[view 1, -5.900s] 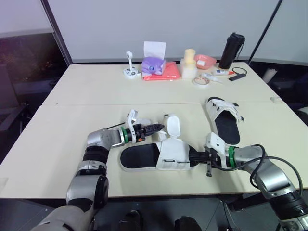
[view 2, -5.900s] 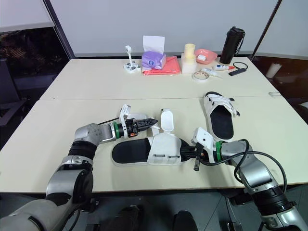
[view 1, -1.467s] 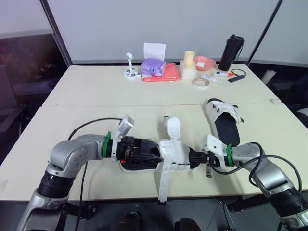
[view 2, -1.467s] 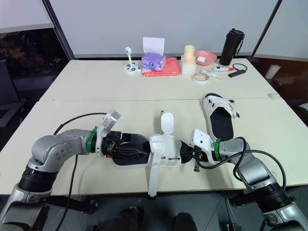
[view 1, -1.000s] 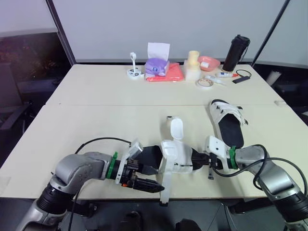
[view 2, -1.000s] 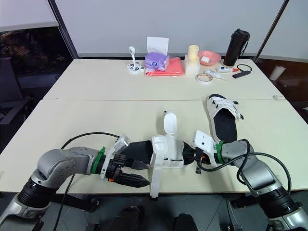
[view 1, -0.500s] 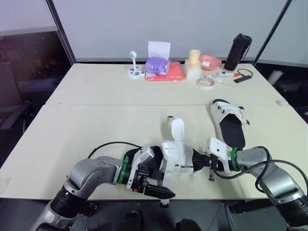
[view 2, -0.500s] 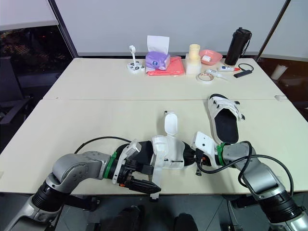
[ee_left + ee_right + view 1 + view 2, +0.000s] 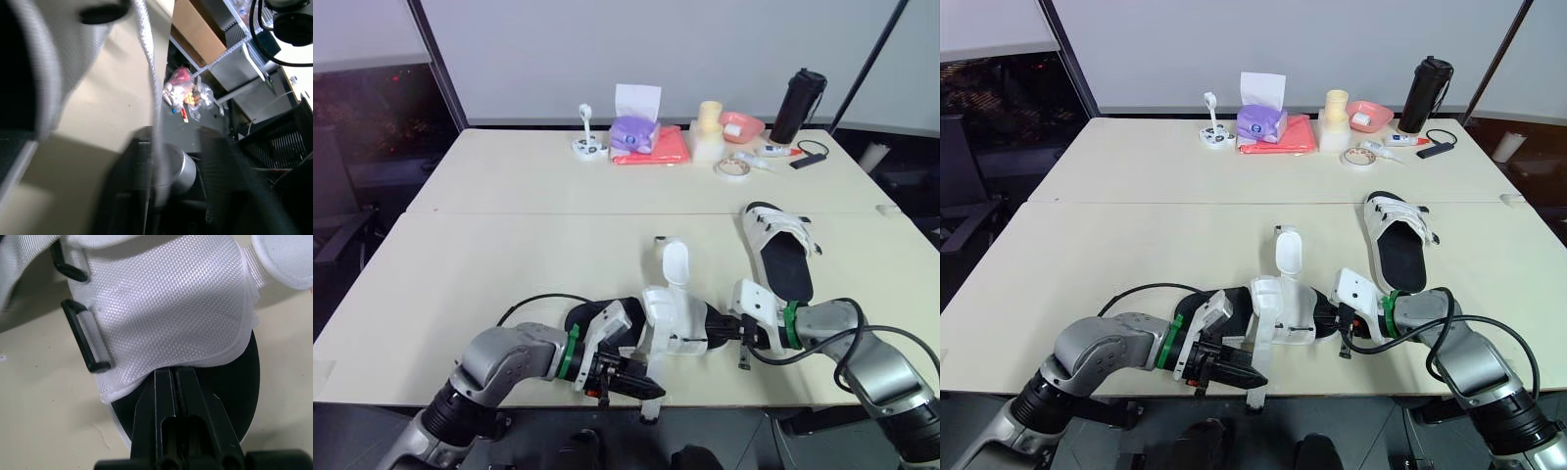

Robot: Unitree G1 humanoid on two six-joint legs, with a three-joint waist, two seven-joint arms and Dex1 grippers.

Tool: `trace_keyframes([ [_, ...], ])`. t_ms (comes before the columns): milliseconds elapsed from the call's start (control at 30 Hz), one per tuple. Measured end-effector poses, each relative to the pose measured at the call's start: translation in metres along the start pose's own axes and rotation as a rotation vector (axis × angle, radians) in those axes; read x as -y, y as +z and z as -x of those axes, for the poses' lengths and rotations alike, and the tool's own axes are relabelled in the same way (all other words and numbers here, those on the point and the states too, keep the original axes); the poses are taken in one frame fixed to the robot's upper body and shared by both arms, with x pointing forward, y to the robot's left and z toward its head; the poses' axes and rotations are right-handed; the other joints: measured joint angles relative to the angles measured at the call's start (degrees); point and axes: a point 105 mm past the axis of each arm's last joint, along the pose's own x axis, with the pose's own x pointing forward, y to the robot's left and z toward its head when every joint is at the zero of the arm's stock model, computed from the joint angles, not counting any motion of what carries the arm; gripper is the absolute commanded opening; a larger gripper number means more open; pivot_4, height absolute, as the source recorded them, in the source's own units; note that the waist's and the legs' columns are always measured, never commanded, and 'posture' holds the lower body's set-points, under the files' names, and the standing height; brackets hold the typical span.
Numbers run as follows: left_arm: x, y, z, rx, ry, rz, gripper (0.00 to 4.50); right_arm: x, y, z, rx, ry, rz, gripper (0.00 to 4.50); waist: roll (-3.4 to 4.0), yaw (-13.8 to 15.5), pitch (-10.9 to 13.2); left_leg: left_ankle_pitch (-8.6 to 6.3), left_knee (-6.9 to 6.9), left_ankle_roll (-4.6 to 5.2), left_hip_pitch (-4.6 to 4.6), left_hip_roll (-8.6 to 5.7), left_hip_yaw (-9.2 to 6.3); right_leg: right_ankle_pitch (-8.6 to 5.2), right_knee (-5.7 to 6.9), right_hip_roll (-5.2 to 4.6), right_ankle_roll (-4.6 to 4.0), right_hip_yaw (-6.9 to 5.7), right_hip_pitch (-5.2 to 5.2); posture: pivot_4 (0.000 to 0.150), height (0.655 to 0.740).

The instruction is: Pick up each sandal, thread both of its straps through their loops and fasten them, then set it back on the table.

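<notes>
The left gripper lies at the near edge of the table, just in front of the near sandal. One loose white strap drops from that sandal over the edge. In the left wrist view this strap runs through the gap between the two fingers, which stand apart and are not clamped on it.

The near sandal rests flat on the table, with a black sole and a white upper. Its other strap stands upright on the sandal's far side. Two black loops sit empty on the upper.

The right gripper is at the sandal's right end. Its fingers are pressed together where the white upper meets the sole, pinching the sandal.

The second sandal lies beyond the near sandal and to its right, well apart from it. Farther back from the near sandal are a tape roll, a purple tissue box, a pink bowl and a black bottle.
</notes>
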Motion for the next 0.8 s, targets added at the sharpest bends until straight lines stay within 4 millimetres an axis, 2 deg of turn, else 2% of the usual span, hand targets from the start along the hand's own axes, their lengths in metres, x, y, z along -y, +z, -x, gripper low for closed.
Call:
trace_keyframes([
  [267, 0.001, 0.003, -0.005, 0.043, -0.004, 0.000, 0.01, 0.001, -0.002, 0.003, -0.018, 0.001, -0.002, 0.00, 0.11, 1.1, -0.1, -0.01, 0.05, -0.01, 0.04, 0.04, 0.01, 0.02, -0.16, 0.02, -0.05, 0.00, 0.09, 0.150, 0.7400],
  [367, -0.002, 0.022, -0.001, 0.114, 0.007, -0.005, 0.01, 0.001, -0.003, 0.003, -0.018, 0.000, -0.003, 0.00, 0.09, 1.1, -0.1, -0.01, 0.05, -0.01, 0.04, 0.05, 0.00, 0.03, -0.16, 0.05, -0.06, 0.00, 0.08, 0.150, 0.7400],
  [567, -0.009, 0.075, 0.026, 0.268, 0.040, -0.040, 0.01, 0.001, -0.002, 0.002, -0.014, 0.006, -0.002, 0.00, 0.09, 1.1, -0.1, 0.00, 0.03, 0.00, 0.03, 0.02, 0.00, 0.05, -0.19, 0.08, -0.01, -0.01, 0.07, 0.150, 0.7400],
  [800, -0.021, 0.108, 0.047, 0.373, 0.030, 0.026, 0.01, 0.003, -0.002, 0.000, -0.007, 0.006, -0.005, 0.00, 0.04, 1.0, -0.1, 0.01, 0.06, 0.00, 0.08, -0.04, 0.04, 0.07, -0.12, 0.14, 0.02, -0.02, 0.10, 0.150, 0.7400],
])
